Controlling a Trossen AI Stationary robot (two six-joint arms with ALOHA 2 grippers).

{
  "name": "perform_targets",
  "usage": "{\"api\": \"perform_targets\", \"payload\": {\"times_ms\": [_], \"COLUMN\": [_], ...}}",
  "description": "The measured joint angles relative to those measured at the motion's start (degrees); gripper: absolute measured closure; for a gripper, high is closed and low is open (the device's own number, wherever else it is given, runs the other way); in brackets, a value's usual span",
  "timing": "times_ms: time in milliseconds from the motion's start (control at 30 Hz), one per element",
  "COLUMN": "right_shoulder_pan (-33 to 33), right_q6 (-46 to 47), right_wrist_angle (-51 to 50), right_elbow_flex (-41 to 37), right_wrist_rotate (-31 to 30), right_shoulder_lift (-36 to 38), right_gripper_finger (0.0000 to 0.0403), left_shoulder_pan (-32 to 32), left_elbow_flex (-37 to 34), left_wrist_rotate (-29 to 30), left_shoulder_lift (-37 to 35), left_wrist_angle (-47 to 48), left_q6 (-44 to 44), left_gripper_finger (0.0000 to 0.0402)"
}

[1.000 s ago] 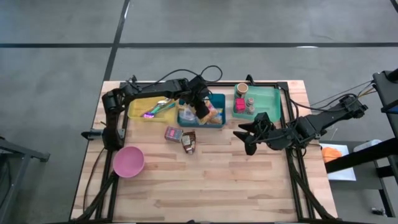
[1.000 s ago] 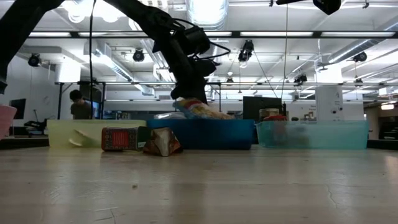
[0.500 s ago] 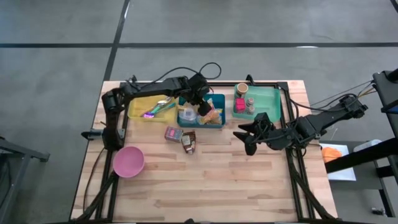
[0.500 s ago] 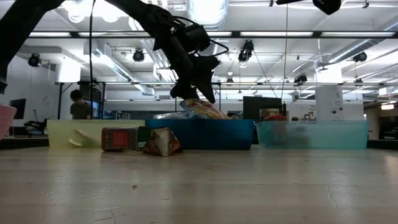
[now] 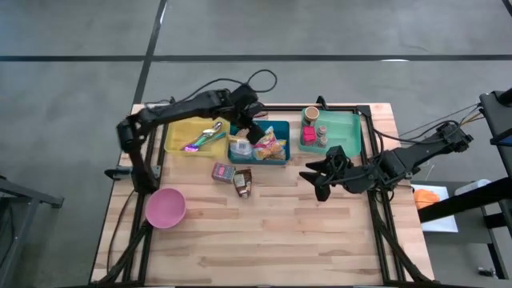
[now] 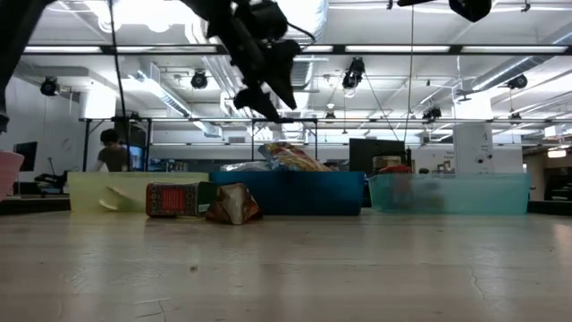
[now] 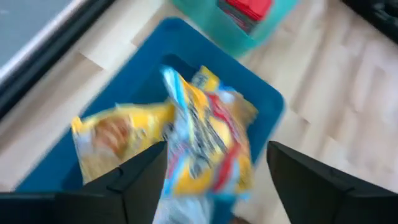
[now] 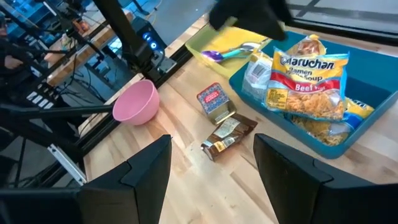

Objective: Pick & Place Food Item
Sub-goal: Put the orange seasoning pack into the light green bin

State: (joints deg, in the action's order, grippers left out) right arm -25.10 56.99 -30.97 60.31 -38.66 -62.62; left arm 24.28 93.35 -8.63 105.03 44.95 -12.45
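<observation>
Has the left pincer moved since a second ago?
Yes. In the low view the left pincer has risen clear of the blue bin, where it was down among the food packets a second ago; it now hangs open above them.

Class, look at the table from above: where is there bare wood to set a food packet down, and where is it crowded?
Bare wood runs along the near table edge, from the pink bowl across to under the right hand. It is crowded by the far edge: yellow tray, blue bin, green tray, plus the red tin and brown packet.
</observation>
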Motion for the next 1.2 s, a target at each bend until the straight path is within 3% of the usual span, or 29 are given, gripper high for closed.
{"api": "perform_targets", "payload": {"times_ms": [267, 467, 667, 833, 1200], "right_shoulder_pan": [0.0, 0.0, 0.0, 0.0, -0.13], "right_q6": [-0.19, -0.21, -0.45, -0.39, 1.03], "right_wrist_angle": [-0.04, 0.63, 3.52, 6.2, 8.9], "right_elbow_flex": [0.0, 0.0, 0.0, 0.0, 0.0], "right_wrist_rotate": [0.13, 1.85, 2.84, 3.81, 5.27], "right_shoulder_lift": [-1.51, -3.15, -5.8, -8.04, -7.42], "right_gripper_finger": [0.0179, 0.0179, 0.0179, 0.0179, 0.0179], "left_shoulder_pan": [-8.91, -21.78, -28.93, -30.5, -30.83], "left_elbow_flex": [-21.95, -36.18, -40.93, -41.16, -41.14], "left_wrist_rotate": [-0.58, 8.3, 17.61, 23.55, 24.1], "left_shoulder_lift": [-18.31, -26.34, -25.73, -23.19, -14.52], "left_wrist_angle": [-9.61, -18.67, -21.07, -22.61, -27.6], "left_q6": [-7.81, -15.09, -23.47, -23.35, -22.95], "left_gripper_finger": [0.0177, 0.024, 0.0328, 0.0392, 0.0399]}}
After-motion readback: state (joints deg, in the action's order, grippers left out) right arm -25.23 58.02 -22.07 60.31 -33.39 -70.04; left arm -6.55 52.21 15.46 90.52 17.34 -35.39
